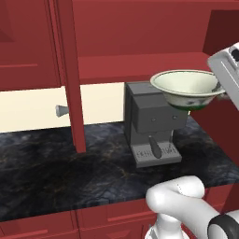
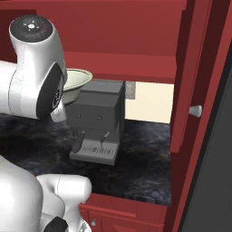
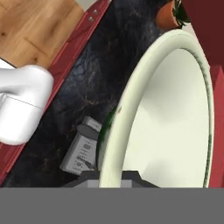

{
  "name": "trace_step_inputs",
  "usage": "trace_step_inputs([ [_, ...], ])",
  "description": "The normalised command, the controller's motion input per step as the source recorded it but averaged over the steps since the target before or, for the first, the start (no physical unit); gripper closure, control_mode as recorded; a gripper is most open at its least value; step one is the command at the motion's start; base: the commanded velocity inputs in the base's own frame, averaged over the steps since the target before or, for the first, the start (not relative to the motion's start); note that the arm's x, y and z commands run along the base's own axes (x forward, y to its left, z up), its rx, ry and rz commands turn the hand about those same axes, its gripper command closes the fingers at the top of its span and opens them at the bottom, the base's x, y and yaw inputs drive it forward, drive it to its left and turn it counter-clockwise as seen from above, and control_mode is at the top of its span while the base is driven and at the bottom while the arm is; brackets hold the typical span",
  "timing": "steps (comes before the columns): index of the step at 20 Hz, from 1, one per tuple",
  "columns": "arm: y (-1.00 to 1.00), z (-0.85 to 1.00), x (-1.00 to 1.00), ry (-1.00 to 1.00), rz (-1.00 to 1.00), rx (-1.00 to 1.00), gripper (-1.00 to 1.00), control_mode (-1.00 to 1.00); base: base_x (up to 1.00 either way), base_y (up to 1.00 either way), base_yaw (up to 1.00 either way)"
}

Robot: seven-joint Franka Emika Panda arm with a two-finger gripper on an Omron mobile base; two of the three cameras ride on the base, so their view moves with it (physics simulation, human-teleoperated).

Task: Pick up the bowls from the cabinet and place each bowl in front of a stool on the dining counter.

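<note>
1. cream-white bowl (image 1: 189,88) with green outside pattern is held up in the air above the grey coffee machine (image 1: 151,123), at the right of the left base view, level with the underside of the red cabinet (image 1: 140,46).
2. gripper (image 3: 114,177) is clamped shut on the bowl's rim; in the hand view the rim runs straight up from between the dark finger tips and the pale inside of the bowl fills the right side.
3. right base view: the bowl (image 2: 74,81) peeks out behind the white arm, above the coffee machine (image 2: 97,122).
4. cabinet door (image 1: 70,74) stands open, edge-on, grey knob (image 1: 61,110) on its left side.
5. coffee machine sits on the black marbled wall counter (image 1: 56,172), red drawers (image 1: 93,221) below.
6. hand view: potted plant (image 3: 173,13) at top, wood floor (image 3: 35,26) top left.
</note>
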Motion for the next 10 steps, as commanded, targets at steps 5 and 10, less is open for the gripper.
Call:
trace_step_inputs([
  [5, -0.03, -0.54, -0.01, -0.02, -0.01, 0.09, 1.0, -1.0, 0.0, 0.0, 0.0],
  [10, -0.01, -0.6, -0.03, -0.09, -0.06, 0.03, 1.0, -1.0, 0.0, 0.0, 0.0],
])
